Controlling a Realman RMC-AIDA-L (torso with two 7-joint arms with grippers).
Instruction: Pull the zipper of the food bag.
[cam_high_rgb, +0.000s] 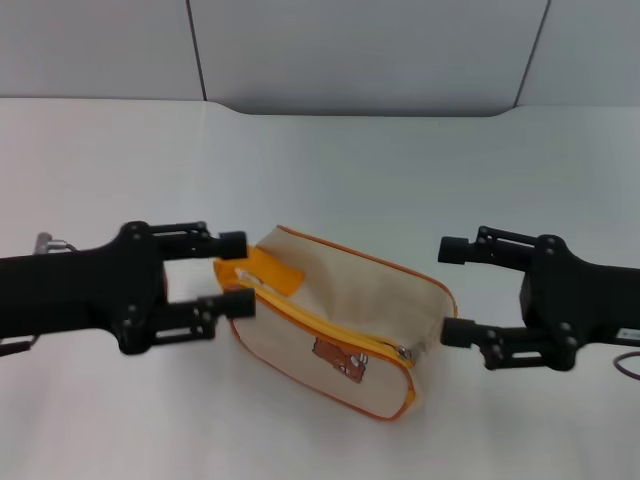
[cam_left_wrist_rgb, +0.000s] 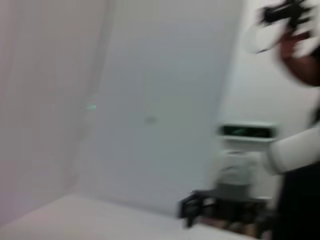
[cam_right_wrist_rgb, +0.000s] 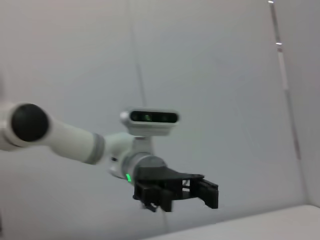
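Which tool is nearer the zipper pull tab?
The right tool, open beside the food bag's tab end; the left tool, also open, sits at the strap end.

Left wrist view is smeared (right gripper barely legible).

Cream cloth food bag (matt weave) on smooth table.
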